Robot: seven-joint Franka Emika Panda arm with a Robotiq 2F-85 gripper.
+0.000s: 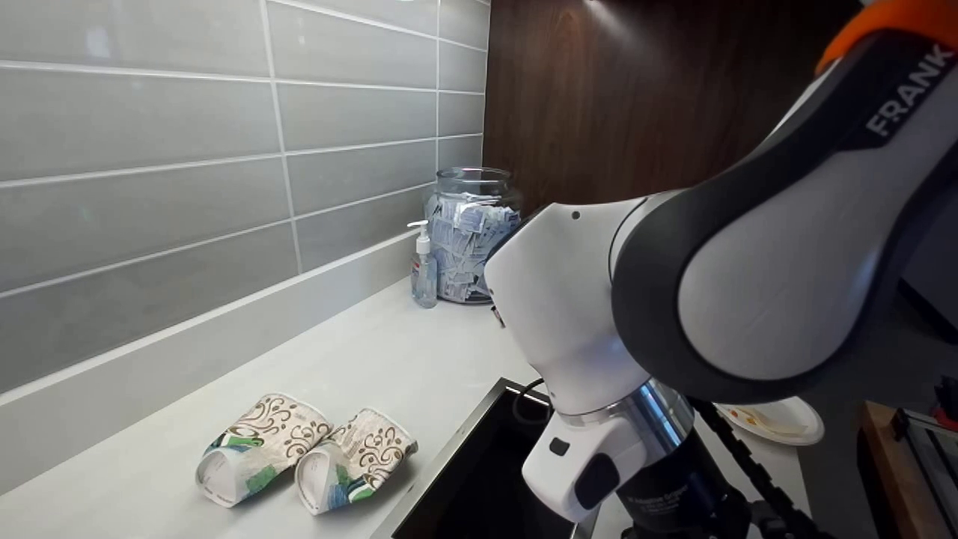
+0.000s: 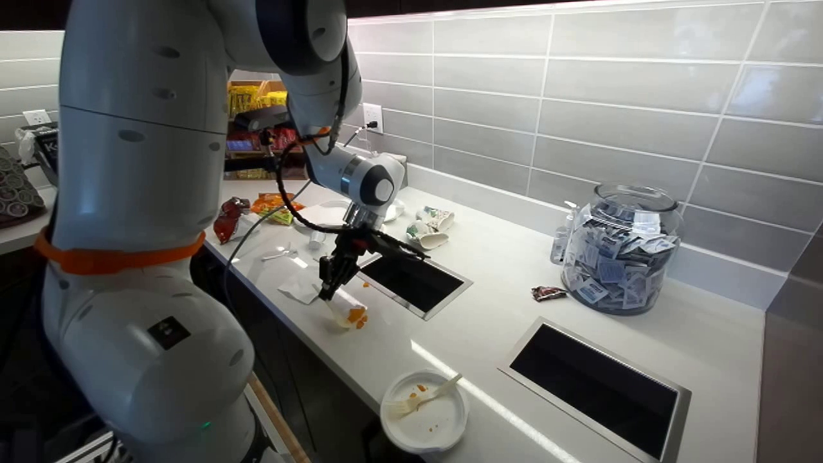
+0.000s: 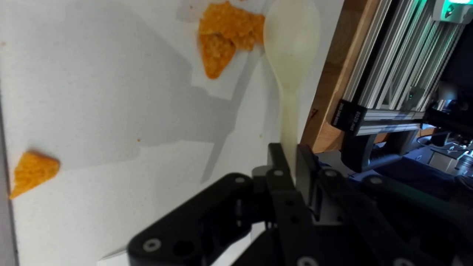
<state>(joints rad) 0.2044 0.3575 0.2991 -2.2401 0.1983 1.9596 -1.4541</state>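
My gripper [image 3: 290, 149] is shut on the handle of a cream plastic spoon [image 3: 292, 40], seen in the wrist view. The spoon's bowl points away from the fingers, over the white counter [image 3: 92, 122]. Beside the bowl is a cluster of broken orange chips [image 3: 225, 29], and a single chip piece [image 3: 33, 171] lies farther left. In an exterior view the gripper [image 2: 326, 289] is low over the counter near the orange chips [image 2: 357, 316]; whether spoon and chips touch, I cannot tell. The fingers are out of sight in the exterior view that shows the arm up close.
A white bowl [image 2: 402, 431] with a fork and crumbs stands near the counter's front edge. Black metal-rimmed insets [image 2: 415, 283] break the counter. Crushed paper cups [image 1: 262, 449], a napkin [image 2: 299, 286], a wrapper [image 2: 548, 293], a pump bottle [image 1: 424, 277] and a packet-filled jar [image 2: 620, 257] lie around.
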